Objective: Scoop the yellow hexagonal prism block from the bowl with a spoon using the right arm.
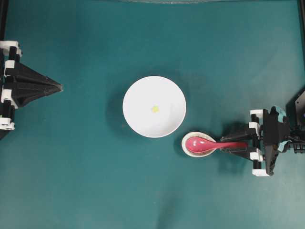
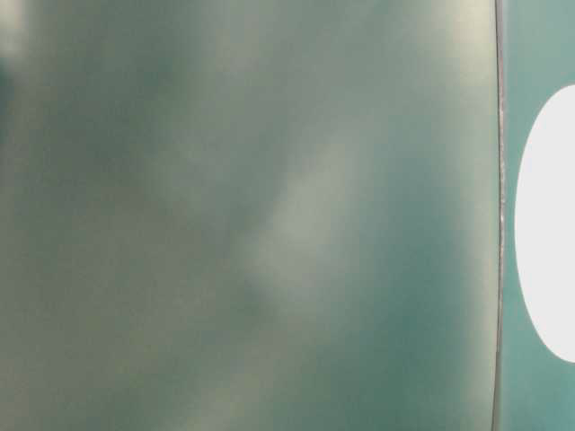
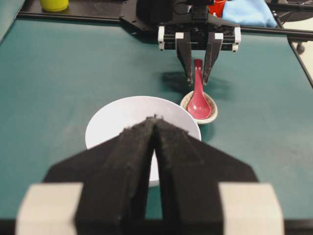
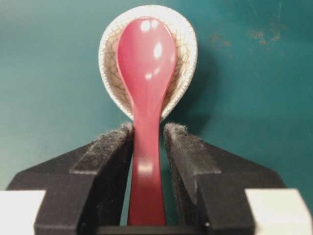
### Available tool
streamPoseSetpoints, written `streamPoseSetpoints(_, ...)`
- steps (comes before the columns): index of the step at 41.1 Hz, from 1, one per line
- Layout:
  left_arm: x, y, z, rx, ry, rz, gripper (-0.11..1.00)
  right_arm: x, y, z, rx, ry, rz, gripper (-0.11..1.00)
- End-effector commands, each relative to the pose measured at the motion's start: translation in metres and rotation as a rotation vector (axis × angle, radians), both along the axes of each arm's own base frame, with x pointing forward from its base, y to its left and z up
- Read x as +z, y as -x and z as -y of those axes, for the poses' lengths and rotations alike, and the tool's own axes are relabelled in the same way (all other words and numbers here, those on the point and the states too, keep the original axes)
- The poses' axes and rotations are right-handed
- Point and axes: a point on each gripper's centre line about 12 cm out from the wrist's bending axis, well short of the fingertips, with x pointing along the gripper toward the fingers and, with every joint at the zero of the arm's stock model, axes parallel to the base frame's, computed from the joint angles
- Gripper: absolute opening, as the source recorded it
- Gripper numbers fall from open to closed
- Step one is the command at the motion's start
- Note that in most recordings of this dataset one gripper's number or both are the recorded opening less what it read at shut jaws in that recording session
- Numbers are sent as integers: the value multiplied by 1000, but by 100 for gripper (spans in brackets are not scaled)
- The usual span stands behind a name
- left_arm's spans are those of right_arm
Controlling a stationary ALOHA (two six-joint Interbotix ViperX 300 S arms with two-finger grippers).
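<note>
The spoon [image 4: 145, 98] lies with its head in the beige rest [image 4: 183, 73] beside the bowl [image 1: 138, 119]. Its handle runs straight back between the right end effector's [image 4: 147, 134] half-closed pads, narrow gaps remaining. The yellow block [image 1: 155, 109] sits mid-bowl.

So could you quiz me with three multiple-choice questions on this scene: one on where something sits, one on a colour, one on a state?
1. Where is the yellow block?
A. inside the white bowl
B. on the spoon
C. on the bare table

2. What colour is the spoon?
A. blue
B. red-pink
C. white

3. How does the left end effector stand?
A. wide open
B. gripping the bowl
C. shut, holding nothing

Answers:
1. A, the overhead view shows it near the bowl's middle.
2. B, its glossy head lies in the speckled rest, its handle between the right end effector fingers.
3. C, its fingers meet at a point, away from everything.
</note>
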Motion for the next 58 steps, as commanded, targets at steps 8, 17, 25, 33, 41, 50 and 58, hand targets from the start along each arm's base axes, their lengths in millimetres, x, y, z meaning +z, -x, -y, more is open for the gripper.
streamPoseSetpoints(8, 11, -3, 0, 1, -2, 26, 4, 4, -3, -2, 1, -10, 26, 38)
streamPoseSetpoints(17, 11, -3, 0, 1, -1, 26, 4, 5, -3, -3, 0, -13, 27, 36)
streamPoseSetpoints(25, 11, -3, 0, 1, 1, 28, 4, 6, -4, -2, -6, -23, 38, 26)
streamPoseSetpoints(33, 11, -3, 0, 1, 1, 28, 4, 13, -2, -1, -11, -38, 76, 25)
streamPoseSetpoints(41, 11, -3, 0, 1, 1, 29, 4, 36, -2, 1, -11, -78, 150, 24)
streamPoseSetpoints(50, 12, -3, 0, 1, 1, 37, 4, 63, -2, 13, -31, -84, 221, 24)
streamPoseSetpoints(58, 14, -3, 0, 1, 0, 48, 3, 84, -6, 21, -24, -70, 204, 24)
